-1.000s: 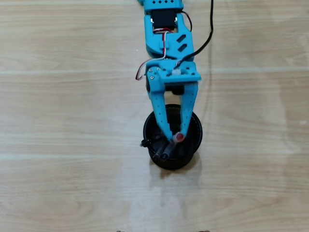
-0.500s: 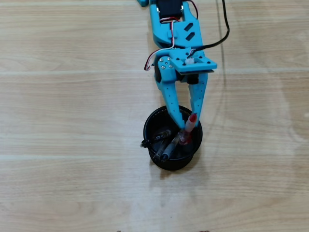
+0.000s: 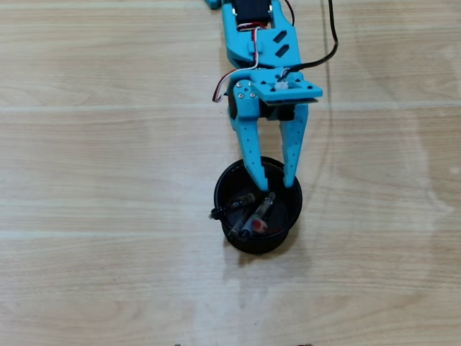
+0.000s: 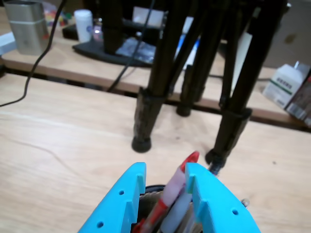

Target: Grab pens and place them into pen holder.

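Presently, the bright blue two-finger end effector (image 3: 272,180) is hanging over the far rim of the round black metal-mesh pen holder (image 3: 291,216), its fingers spread apart and gripping nothing in the overhead view. Its fingertips are pointing forward, nearly level, over the cup's mouth. Inside the cup, the red pen with translucent barrel (image 3: 259,218) is lying slanted, its red end toward the near wall; in the wrist view it (image 4: 171,194) is showing between the blue fingers without being pinched. Beside it, dark slim pens (image 3: 238,216) are leaning toward the cup's left wall as the overhead view shows it. The holder is standing upright on the pale wood-grain bench (image 3: 108,180). Black tripod legs (image 4: 150,97) are standing beyond on the bench.
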You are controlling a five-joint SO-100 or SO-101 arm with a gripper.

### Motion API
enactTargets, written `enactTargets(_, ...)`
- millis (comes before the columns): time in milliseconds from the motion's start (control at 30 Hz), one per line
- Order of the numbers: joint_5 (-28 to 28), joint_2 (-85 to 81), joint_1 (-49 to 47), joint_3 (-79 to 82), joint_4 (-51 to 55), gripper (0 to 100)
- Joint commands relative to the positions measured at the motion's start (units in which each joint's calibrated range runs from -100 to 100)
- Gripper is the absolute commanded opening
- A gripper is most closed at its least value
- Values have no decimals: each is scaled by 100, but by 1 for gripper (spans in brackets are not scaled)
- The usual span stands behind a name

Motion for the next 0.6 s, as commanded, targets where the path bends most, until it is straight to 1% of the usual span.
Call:
enactTargets(0, 471, -985, -112, 108, 145, 10)
enactTargets(67, 915, -1619, -265, 407, 738, 10)
enactTargets(167, 1553, -2921, -475, 1267, 2552, 11)
enactTargets(233, 1950, -3859, -491, 2091, 3609, 11)
enactTargets(300, 2373, -4823, -483, 3078, 4365, 11)
enactTargets(333, 2854, -5820, -386, 3938, 4829, 11)
enactTargets(433, 3576, -7274, -152, 5052, 5319, 11)
enactTargets(467, 3732, -7773, -104, 5396, 5603, 11)
enactTargets(500, 3905, -8753, -15, 6038, 6393, 11)
enactTargets(567, 3910, -9742, 33, 6536, 7365, 11)
